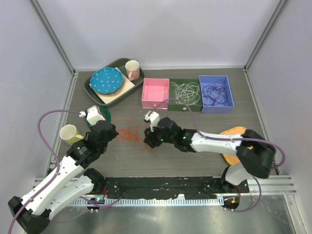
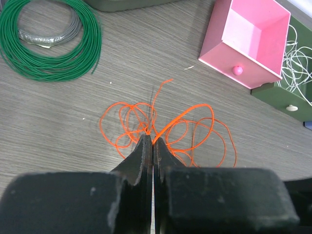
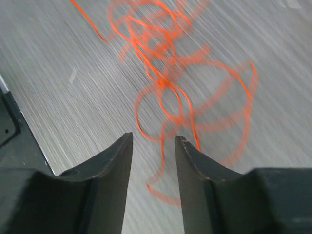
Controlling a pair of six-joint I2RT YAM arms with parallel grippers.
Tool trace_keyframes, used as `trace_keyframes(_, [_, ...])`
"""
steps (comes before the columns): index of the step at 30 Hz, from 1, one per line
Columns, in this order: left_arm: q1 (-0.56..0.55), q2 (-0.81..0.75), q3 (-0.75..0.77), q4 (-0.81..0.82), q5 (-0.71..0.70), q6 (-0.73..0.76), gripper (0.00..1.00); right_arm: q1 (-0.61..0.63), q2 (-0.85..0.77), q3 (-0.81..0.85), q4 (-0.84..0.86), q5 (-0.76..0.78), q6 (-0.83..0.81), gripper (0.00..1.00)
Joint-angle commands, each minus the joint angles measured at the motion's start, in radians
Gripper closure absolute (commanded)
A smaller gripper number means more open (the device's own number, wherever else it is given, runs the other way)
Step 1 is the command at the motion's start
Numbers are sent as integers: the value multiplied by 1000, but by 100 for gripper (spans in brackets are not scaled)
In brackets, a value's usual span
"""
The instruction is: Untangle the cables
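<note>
the orange cable [image 1: 130, 133] lay in a loose tangle of overlapping loops on the wooden table [image 1: 204, 122], near its middle, between the two arms. the left gripper [image 2: 149, 138] had its fingers clenched together at the left part of the tangle, with a strand of the orange cable pinched at their tips and one free end curling up just beyond them. the right gripper [image 3: 153, 138] stood with its fingers released and apart over the other side of the tangle; loops ran under and between the fingers, though the right wrist view was too blurred to tell whether they touched. further left on the table lay a green cable [image 2: 85, 58] wound in a neat coil, with a smaller grey wire coil [image 2: 46, 35] inside it. at the back stood a pink box [image 1: 155, 92], beside it a green box [image 1: 184, 81] holding white cables [image 1: 186, 92], then a blue box [image 1: 216, 78] holding dark purple cables [image 1: 214, 93]. a yellow cup [image 1: 69, 132] stood by the left arm.
</note>
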Motion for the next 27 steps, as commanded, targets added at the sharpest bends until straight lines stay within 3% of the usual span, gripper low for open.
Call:
trace_keyframes(1, [-1,-26,40,16,6,-1,100,63,163,174,117,-107,-275,46])
trace_keyframes(3, [-1,-35,43,7,9,-2,100,80,237,218,115,-116,-439,39])
trace_keyframes(5, [-1,-49,40,-1,8,-7,100,79,309,269,62,-96,-463,36])
trace_keyframes(16, [-1,-81,42,-25,-1,-13,100,79,525,340,264,194,-339,39])
trace_keyframes(18, [-1,-86,39,-25,-11,-14,100,79,532,335,290,203,-325,46])
trace_keyframes(19, [-1,-86,37,-27,-17,-17,100,79,526,328,301,215,-317,63])
trace_keyframes(22, [-2,-89,37,-44,-58,-22,100,79,486,262,359,262,-268,97])
trace_keyframes(25, [-1,-72,62,-161,-202,-79,100,73,317,132,330,475,-147,99])
trace_keyframes(27, [-1,-63,71,-186,-261,-100,100,51,216,99,223,616,-80,99])
